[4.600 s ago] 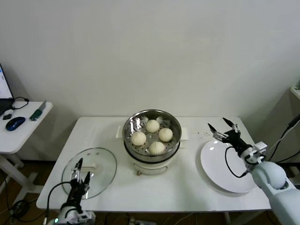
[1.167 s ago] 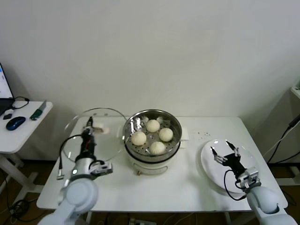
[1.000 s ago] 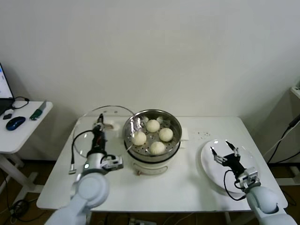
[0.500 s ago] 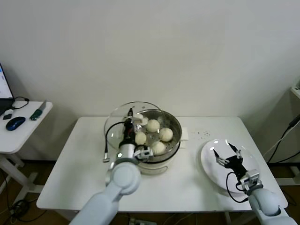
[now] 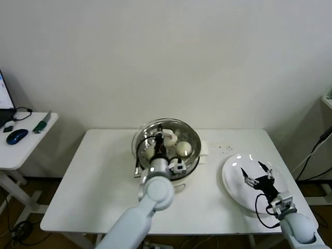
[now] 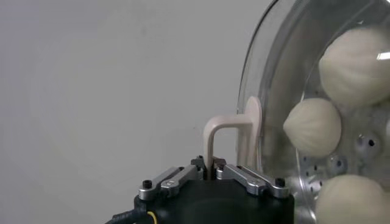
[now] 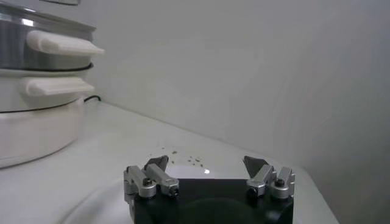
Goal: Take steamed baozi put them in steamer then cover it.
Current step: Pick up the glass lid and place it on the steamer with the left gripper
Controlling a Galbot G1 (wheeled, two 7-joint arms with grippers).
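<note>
**Glass cover held over the steamer, buns inside**

From the head view, the left gripper (image 5: 160, 136) is over the steamer (image 5: 192, 136) in the middle of the white worktop (image 5: 98, 181), its arm rising from the near edge and hiding part of the basket. The clear cover (image 5: 147, 136) lies across the steamer's top, its rim nearly matching the basket's rim; whether it is fully seated or just above cannot be told from here. Through and beside it, some of the steamed baozi (image 5: 182, 148) show as pale rounds; the arm hides the rest.

The left wrist view gives what the head view cannot: the left gripper (image 6: 211, 169) is clamped together on the cover's cream-white handle (image 6: 234, 137), the thin bar pinched between the two fingers (image 6: 247, 176). Beyond the handle the glass cover (image 6: 274, 73) curves away, and through it three steamed baozi (image 6: 359, 58) sit on the steamer's perforated steel floor (image 6: 341, 164).

The right gripper (image 5: 260, 175) hangs over the white plate (image 5: 236, 174) at the right end of the worktop, well apart from the steamer. The right wrist view shows the right gripper (image 7: 208, 167) with its fingers spread apart and nothing between them. That view also shows the steamer's white side handle (image 7: 64, 44) and the white pot base (image 7: 33, 131) side-on, plus a few dark crumbs (image 7: 186, 161) on the worktop.
</note>
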